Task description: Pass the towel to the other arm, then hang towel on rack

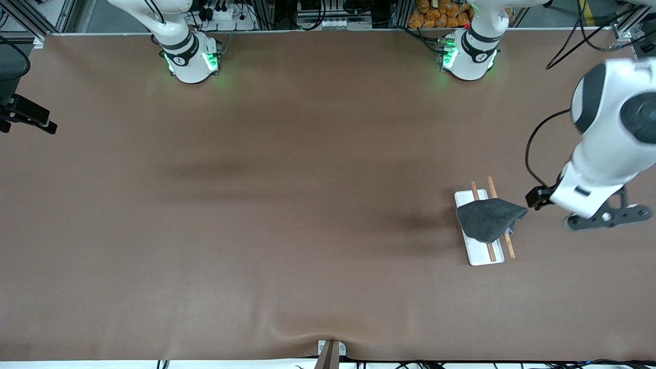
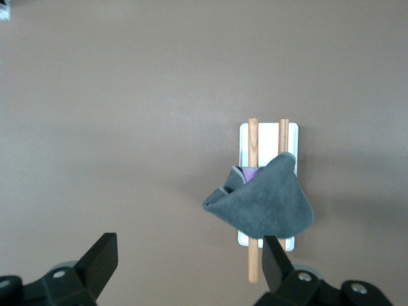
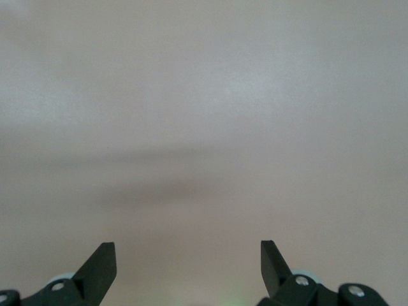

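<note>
The dark grey towel (image 1: 489, 219) lies draped over the two brown rods of the rack (image 1: 482, 253), which stands on the table toward the left arm's end. In the left wrist view the towel (image 2: 264, 204) covers the middle of the rack (image 2: 293, 137), with the rod ends and the white base showing. A bit of purple (image 2: 250, 173) shows at a fold. My left gripper (image 2: 188, 255) is open and empty, up in the air beside the rack and apart from the towel. My right gripper (image 3: 188, 255) is open and empty over bare table; its fingers show at the far left edge of the front view.
The left arm's wrist (image 1: 589, 197) hangs beside the rack at the table's end. The arm bases (image 1: 192, 59) (image 1: 469, 56) stand along the table's edge farthest from the front camera. The right gripper (image 1: 25, 115) juts in at the right arm's end. A clamp (image 1: 330, 353) sits at the near edge.
</note>
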Robot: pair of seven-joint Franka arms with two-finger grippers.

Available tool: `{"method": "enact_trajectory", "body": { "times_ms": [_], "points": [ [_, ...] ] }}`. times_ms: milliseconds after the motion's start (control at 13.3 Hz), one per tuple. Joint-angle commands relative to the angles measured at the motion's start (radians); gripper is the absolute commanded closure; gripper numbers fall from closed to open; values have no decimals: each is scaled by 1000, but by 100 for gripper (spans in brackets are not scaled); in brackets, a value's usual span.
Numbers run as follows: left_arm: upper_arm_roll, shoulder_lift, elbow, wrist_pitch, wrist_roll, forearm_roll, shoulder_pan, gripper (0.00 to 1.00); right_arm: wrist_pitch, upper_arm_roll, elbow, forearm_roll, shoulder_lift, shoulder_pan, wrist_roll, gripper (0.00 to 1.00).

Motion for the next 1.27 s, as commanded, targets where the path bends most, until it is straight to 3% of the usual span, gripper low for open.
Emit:
{"method": "enact_trajectory", "body": {
  "times_ms": [0, 524, 1199],
  "points": [
    [-1, -84, -7, -40, 21, -72, 8, 0, -1, 9, 12, 13, 5, -13, -7, 0],
    [5, -210, -9, -127, 112, -223, 33, 0, -1, 9, 12, 11, 5, -13, -7, 0],
    [15, -228, -20, -169, 158, -254, 30, 0, -1, 9, 12, 13, 6, -13, -7, 0]
  ]
}}
